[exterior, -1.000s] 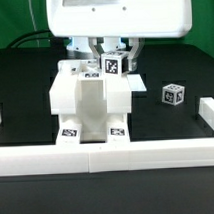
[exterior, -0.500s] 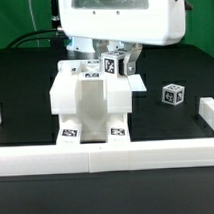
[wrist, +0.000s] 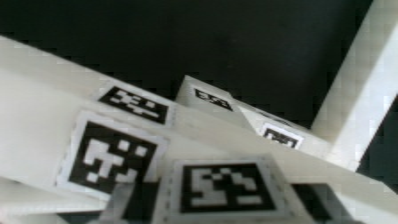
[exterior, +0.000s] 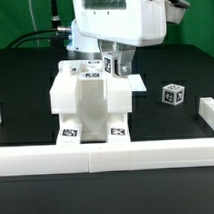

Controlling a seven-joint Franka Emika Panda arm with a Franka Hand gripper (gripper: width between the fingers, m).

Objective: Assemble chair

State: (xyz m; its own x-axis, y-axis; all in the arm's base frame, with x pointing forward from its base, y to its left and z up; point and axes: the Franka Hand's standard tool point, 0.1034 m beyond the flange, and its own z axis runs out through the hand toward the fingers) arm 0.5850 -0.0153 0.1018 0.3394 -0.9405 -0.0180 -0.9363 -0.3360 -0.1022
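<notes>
We see a black table (exterior: 185, 117) edged at the front by a long low white rail (exterior: 107, 156). In the middle, against that rail, stands the boxy white chair (exterior: 92, 104), its tags facing front and up. A small tagged cube (exterior: 173, 94) sits apart toward the exterior view's right. The gripper (exterior: 117, 63) hangs just behind the chair's top; it is partly open, holding another small tagged cube.
</notes>
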